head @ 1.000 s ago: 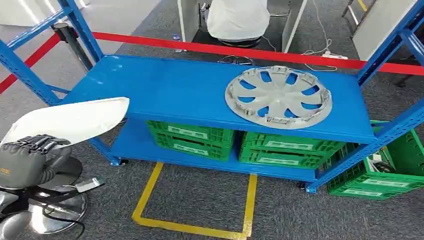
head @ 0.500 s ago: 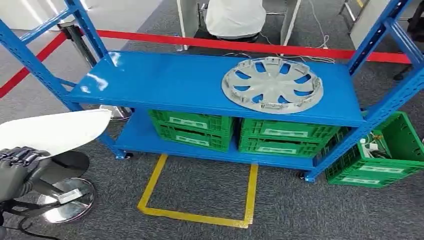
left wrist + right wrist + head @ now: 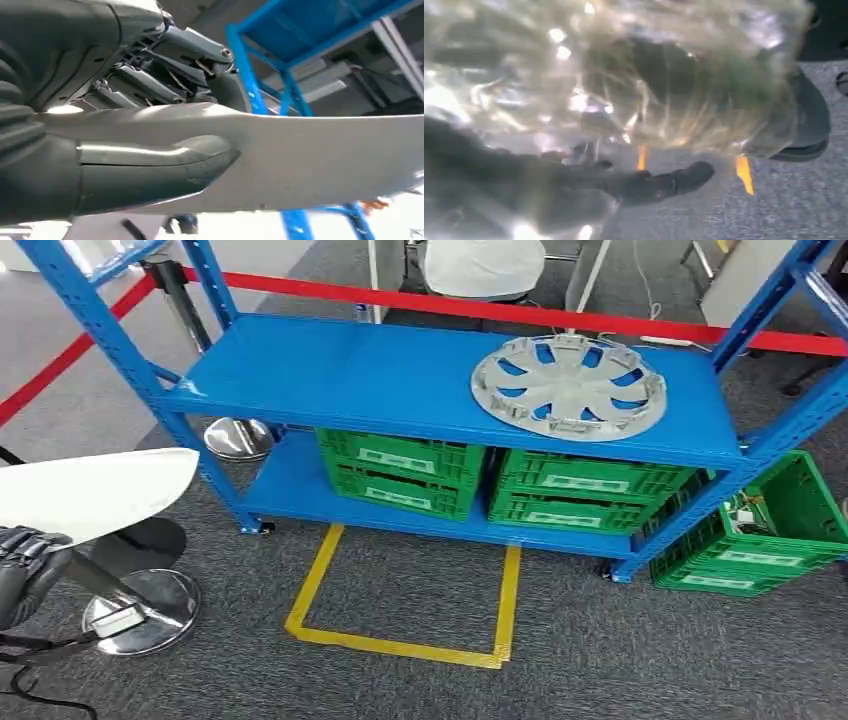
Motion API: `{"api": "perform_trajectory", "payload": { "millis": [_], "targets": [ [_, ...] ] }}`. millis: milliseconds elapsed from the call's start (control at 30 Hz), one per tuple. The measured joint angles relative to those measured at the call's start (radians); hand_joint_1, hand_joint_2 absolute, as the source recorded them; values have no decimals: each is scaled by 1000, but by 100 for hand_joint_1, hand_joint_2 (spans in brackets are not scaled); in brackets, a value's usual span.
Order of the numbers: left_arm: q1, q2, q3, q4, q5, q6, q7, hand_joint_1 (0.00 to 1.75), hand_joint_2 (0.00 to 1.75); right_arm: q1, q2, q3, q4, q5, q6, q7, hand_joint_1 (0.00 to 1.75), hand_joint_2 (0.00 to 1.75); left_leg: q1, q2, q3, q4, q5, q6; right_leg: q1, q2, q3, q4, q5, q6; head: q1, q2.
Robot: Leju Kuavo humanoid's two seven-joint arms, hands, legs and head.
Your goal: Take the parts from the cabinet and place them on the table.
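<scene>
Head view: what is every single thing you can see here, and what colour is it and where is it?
shelf rack: one, blue, across the middle
hubcap: one, silver-grey, lying on the rack's top shelf, right part
crates under the top shelf: two stacks, green, side by side on the lower shelf
crate on the floor: one, green, tilted, right of the rack
barrier tape: red, stretched behind the rack
barrier post base: one, shiny metal, on the carpet at the left
floor tape: yellow, an open square in front of the rack
seated person: one, white top, behind the tape
white panel: one, white, held at the left edge
left hand: grey and dark, fingers gripping the white panel
right hand: dark, blurred behind a clear shiny wrap
</scene>
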Motion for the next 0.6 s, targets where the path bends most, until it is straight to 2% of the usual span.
{"api": "perform_trajectory", "payload": {
  "millis": [33, 67, 100, 133, 167, 200, 233, 267, 300, 333, 367, 400, 433, 467, 500, 533, 567, 600],
  "targets": [
    [-1, 4, 2, -4, -9, 0, 3, 175, 175, -1, 0, 0, -1, 0, 0, 0, 0, 0, -4, 1, -13, 0, 11, 5, 0, 0, -17, 73, -57, 0, 2, 0],
    [0, 5, 3, -6, -15, 0, 8, 175, 175, -3, 0, 0, -2, 0, 0, 0, 0, 0, -10, 1, -27, 0, 24, 9, 1, 0, -27, 145, -96, -3, 3, 0],
    [0, 5, 4, -6, -21, 0, 12, 175, 175, -6, 0, -1, -4, 0, 0, -1, 0, 0, -15, 2, -43, 2, 36, 12, 2, 1, -29, 196, -104, -8, 3, 0],
    [0, 5, 5, -6, -26, 0, 16, 175, 175, -9, 0, -2, -5, 0, 0, -1, 0, 0, -20, 2, -58, 2, 48, 14, 5, 1, -13, 207, -80, -14, 3, 0],
    [0, 5, 6, -6, -32, 0, 19, 175, 175, -11, 0, -2, -6, 0, 0, -1, 0, 0, -23, 3, -74, 3, 60, 14, 9, 1, 23, 178, -33, -22, 3, 0],
    [-1, 5, 7, -6, -35, 0, 23, 175, 175, -14, 0, -3, -8, 0, 0, -1, 0, 0, -25, 3, -86, 3, 72, 14, 16, 1, 71, 123, 10, -29, 2, 0],
    [-1, 5, 7, -7, -41, 0, 26, 175, 175, -18, 0, -3, -9, 0, 0, -1, 0, 0, -27, 3, -98, 3, 85, 14, 23, 1, 136, 39, 33, -38, 3, 0],
    [-1, 5, 8, -9, -45, 0, 28, 175, 175, -20, -1, -5, -10, 0, 0, -1, 0, 0, -27, 3, -103, 3, 95, 13, 32, 0, 208, -56, 17, -48, 2, 0],
    [-2, 5, 10, -12, -48, 0, 29, 175, 175, -21, -2, -8, -14, 0, 0, -1, 0, 0, -31, 2, -108, 6, 105, 8, 37, -2, 272, -160, 4, -52, 5, 0],
    [-3, 5, 11, -14, -48, 0, 29, 175, 175, -25, -3, -9, -15, 0, 0, -1, 0, 0, -31, 3, -115, 6, 121, 4, 35, -2, 278, -186, -11, -50, 2, 0],
    [-8, 8, 13, -15, -46, 0, 29, 175, 175, -28, -3, -10, -16, 0, 0, -8, 0, 0, -29, 4, -122, 3, 136, 2, 38, -1, 267, -183, -8, -51, -1, 0],
    [-11, 8, 13, -16, -44, 0, 29, 175, 175, -27, -3, -11, -16, 0, 1, -11, 0, 0, -28, 4, -124, -3, 150, -4, 39, -2, 257, -177, 1, -54, -1, 0],
    [-10, 10, 13, -16, -42, 0, 29, 175, 175, -27, -2, -10, -17, 0, 2, -11, 0, 0, -32, 2, -131, -7, 159, -10, 33, -4, 243, -181, 20, -56, 3, 0],
    [-11, 12, 12, -16, -40, 0, 29, 175, 175, -28, -2, -10, -17, 0, 4, -12, 0, 0, -28, 1, -140, 3, 118, -17, 29, -7, 227, -179, 35, -61, 0, 0],
    [-13, 16, 12, -16, -37, 0, 29, 175, 175, -28, -2, -10, -17, 0, 5, -12, 0, 0, -26, 0, -148, 41, 43, -27, 29, -9, 214, -179, 49, -68, -1, 0],
    [-19, 16, 10, -16, -35, 0, 29, 175, 175, -27, -1, -10, -17, 0, 6, -12, 0, 0, -21, 0, -152, 106, -36, -35, 29, -14, 200, -179, 60, -71, -3, 0],
    [-26, 16, 5, -16, -32, 0, 29, 175, 175, -27, -1, -10, -17, 0, 6, -12, 0, 0, -18, 0, -155, 175, -90, -42, 29, -15, 184, -176, 73, -72, -2, 0],
    [-34, 16, 1, -16, -30, 0, 29, 175, 175, -27, -1, -10, -17, 0, 6, -12, 0, 0, -14, 0, -156, 245, -108, -46, 29, -18, 164, -171, 86, -71, -2, 0]
  ]
}}
